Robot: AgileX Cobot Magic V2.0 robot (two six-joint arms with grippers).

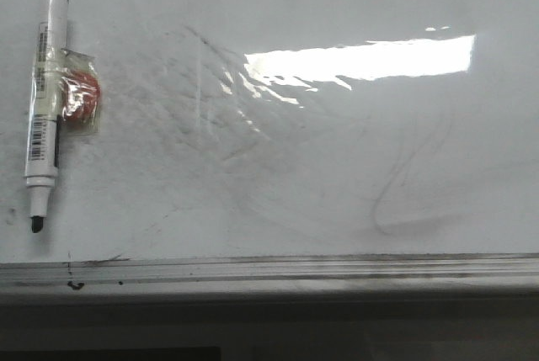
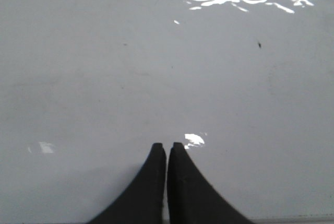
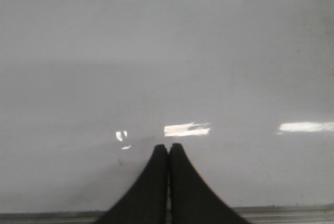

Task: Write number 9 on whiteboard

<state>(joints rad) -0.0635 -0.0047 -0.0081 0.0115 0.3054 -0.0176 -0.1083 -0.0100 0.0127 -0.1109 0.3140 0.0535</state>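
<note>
Grey rail [image 1: 269, 270] edges the near side of the glossy whiteboard [image 1: 337, 167], which bears only faint grey erased smears; no black 9 shows on it. Left on the board lies an uncapped marker [image 1: 44, 100] with a taped red piece [image 1: 82, 98]. Left gripper [image 2: 167, 148] and right gripper [image 3: 168, 148]: fingers pressed together, holding nothing, over bare board.

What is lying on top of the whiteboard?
On the whiteboard lies an uncapped marker with a small reddish packet taped beside it, plus faint grey erased smears. No number 9 is visible.
</note>
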